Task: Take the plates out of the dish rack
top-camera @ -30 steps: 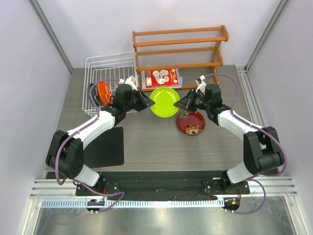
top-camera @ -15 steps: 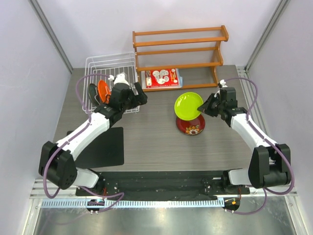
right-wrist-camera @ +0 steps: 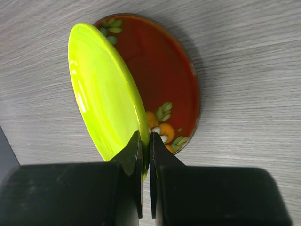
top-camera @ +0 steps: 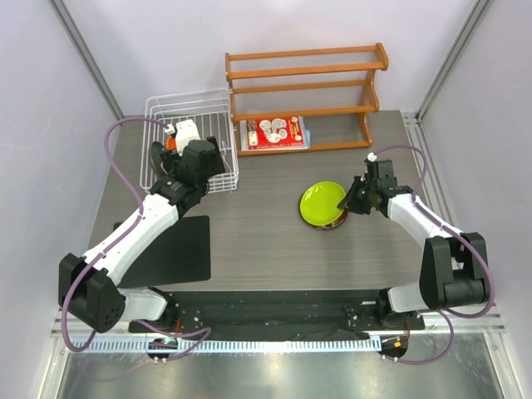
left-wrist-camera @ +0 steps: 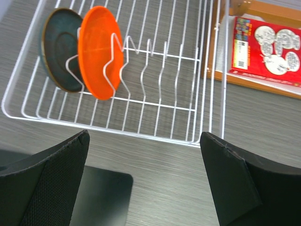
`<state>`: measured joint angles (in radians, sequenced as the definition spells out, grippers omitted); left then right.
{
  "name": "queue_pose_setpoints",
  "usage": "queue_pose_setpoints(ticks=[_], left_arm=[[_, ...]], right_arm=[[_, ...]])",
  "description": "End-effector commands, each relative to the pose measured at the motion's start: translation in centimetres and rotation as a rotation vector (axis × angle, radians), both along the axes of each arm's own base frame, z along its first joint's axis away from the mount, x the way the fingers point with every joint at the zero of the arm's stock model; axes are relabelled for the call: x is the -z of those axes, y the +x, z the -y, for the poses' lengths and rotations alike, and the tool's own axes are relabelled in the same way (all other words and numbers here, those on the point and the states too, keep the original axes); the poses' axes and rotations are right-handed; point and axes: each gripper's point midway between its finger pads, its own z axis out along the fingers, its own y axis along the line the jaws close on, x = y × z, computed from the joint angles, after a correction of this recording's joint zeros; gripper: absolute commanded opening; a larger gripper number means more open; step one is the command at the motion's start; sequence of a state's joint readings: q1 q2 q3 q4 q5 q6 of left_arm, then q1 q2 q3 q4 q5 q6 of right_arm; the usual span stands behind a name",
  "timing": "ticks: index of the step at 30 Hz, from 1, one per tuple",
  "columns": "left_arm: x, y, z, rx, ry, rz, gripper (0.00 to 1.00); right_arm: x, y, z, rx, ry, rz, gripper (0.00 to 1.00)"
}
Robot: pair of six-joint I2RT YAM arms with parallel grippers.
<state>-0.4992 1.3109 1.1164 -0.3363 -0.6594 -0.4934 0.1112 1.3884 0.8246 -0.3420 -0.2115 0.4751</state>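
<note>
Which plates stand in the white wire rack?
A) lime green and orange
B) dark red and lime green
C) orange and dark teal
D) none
C: the orange plate and the dark teal plate stand upright in the dish rack.

Wooden shelf [top-camera: 306, 83] at back, red-white packet [top-camera: 275, 132] at its base; black mat [top-camera: 183, 253] front-left.

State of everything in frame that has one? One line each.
left gripper, open, empty, facing the dish rack
right gripper, shut on the lime green plate at its rim
lime green plate, held tilted over the dark red plate
dark red plate, lying flat, out of the rack
orange plate, upright in a rack slot
dark teal plate, upright, left of the orange one
dish rack, two plates in it
</note>
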Motion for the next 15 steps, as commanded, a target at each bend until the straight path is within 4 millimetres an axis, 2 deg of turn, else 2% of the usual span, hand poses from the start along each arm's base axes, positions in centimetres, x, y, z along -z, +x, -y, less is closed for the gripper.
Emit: queue_pose_setpoints(ticks=[1, 2, 3, 5, 6, 9, 11, 14, 15], left_arm=[[-2.4, -0.4, -2.0, -0.073, 0.042, 0.06, 1.0], [-2.4, -0.5, -1.9, -0.074, 0.04, 0.063, 1.0], [-2.4, -0.5, -2.0, -0.076, 0.042, 0.063, 1.0], [-2.3, -0.4, -2.0, -0.073, 0.039, 0.066, 0.99], [-2.3, -0.4, -1.9, -0.071, 0.039, 0.066, 1.0], [-2.0, -0.2, -1.8, -0.071, 0.04, 0.061, 0.99], [-1.9, -0.1, -1.7, -0.069, 0.042, 0.056, 0.99], [-1.6, 0.2, -1.6, -0.07, 0.053, 0.043, 0.99], [-1.6, 0.3, -1.7, -0.073, 0.055, 0.042, 1.0]], right_arm=[[0.3, 0.2, 0.0, -0.036, -0.018, -0.019, 0.02], [0.5, 0.2, 0.0, -0.041, -0.015, -0.025, 0.05], [0.8, 0.2, -0.2, -0.047, -0.012, -0.035, 0.15], [1.0, 0.1, -0.2, -0.047, -0.013, -0.045, 0.23], [1.0, 0.0, -0.2, -0.049, -0.013, -0.049, 0.37], [0.9, 0.0, -0.1, -0.055, -0.017, -0.04, 0.6], [0.7, 0.1, 0.0, -0.064, -0.025, -0.034, 0.68], [0.1, 0.0, 0.5, -0.063, -0.055, -0.032, 0.71], [-0.6, 0.4, 1.1, -0.046, -0.096, -0.017, 0.75]])
